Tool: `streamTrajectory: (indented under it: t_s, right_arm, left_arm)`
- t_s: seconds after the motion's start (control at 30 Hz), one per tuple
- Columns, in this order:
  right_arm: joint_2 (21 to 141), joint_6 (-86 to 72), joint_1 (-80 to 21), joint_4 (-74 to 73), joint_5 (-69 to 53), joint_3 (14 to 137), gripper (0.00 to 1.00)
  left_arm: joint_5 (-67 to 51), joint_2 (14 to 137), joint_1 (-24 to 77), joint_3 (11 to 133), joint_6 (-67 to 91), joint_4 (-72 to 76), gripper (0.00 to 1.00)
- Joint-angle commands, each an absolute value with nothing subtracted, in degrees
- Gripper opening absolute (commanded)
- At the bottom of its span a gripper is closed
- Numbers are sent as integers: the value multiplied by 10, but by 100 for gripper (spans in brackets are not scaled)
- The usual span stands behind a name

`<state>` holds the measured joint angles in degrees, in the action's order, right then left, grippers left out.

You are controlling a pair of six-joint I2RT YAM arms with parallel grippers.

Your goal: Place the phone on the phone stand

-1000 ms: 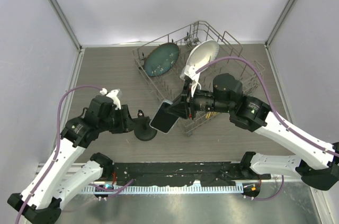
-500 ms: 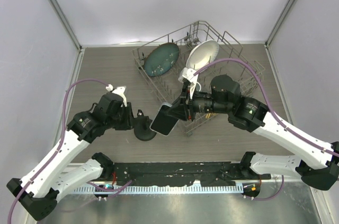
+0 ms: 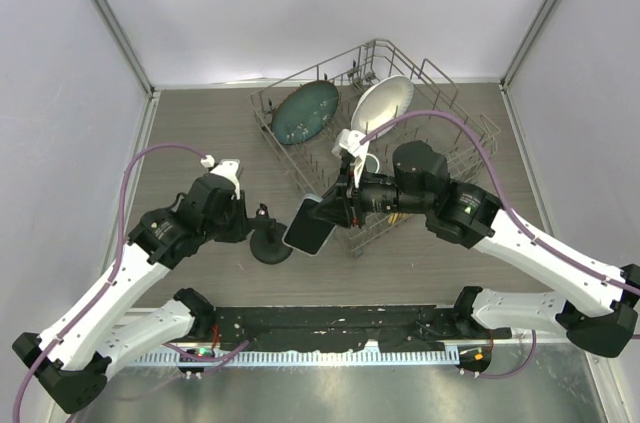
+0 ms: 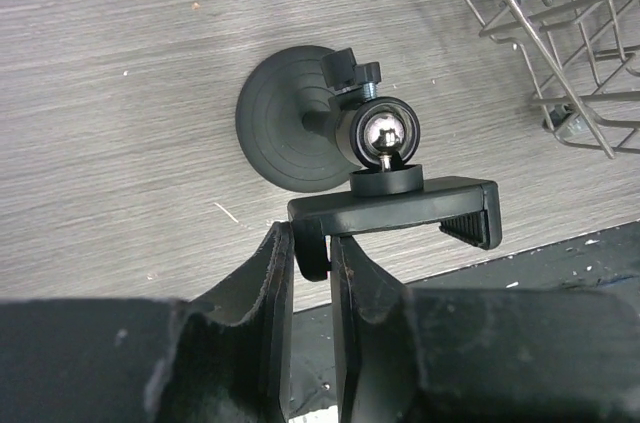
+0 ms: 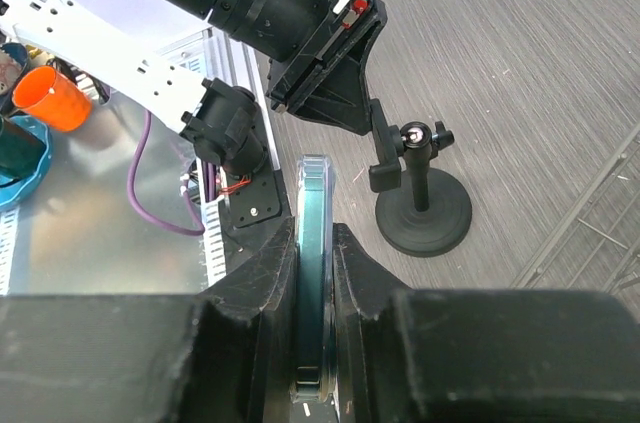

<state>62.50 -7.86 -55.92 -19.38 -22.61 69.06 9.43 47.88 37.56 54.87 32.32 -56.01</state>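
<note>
The phone (image 3: 310, 224) is a dark slab held tilted above the table, just right of the phone stand (image 3: 270, 243). My right gripper (image 3: 333, 211) is shut on its edge; in the right wrist view the phone (image 5: 313, 253) stands edge-on between the fingers. The stand has a round black base (image 4: 290, 123), a ball joint and a cradle (image 4: 395, 208). My left gripper (image 4: 312, 258) is shut on the cradle's left end. The stand also shows in the right wrist view (image 5: 422, 208), ahead and right of the phone.
A wire dish rack (image 3: 390, 143) holds a teal plate (image 3: 305, 111) and a white plate (image 3: 383, 103) behind the phone. Its wire corner (image 4: 560, 63) lies right of the stand. A black rail (image 3: 330, 328) runs along the near edge.
My right gripper has kept the phone in place beside the stand. My left arm has shifted a little, and its gripper has just closed on the cradle.
</note>
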Motion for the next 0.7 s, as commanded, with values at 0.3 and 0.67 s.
streamTrajectory:
  t_s: [0.3, 0.67]
  right_arm:
    - [672, 47, -566, -110, -256, 708, 1]
    - [748, 285, -665, -163, -379, 773, 1]
  left_arm:
    - [68, 426, 379, 534, 221, -425, 0]
    - [31, 407, 378, 509, 172, -403, 0]
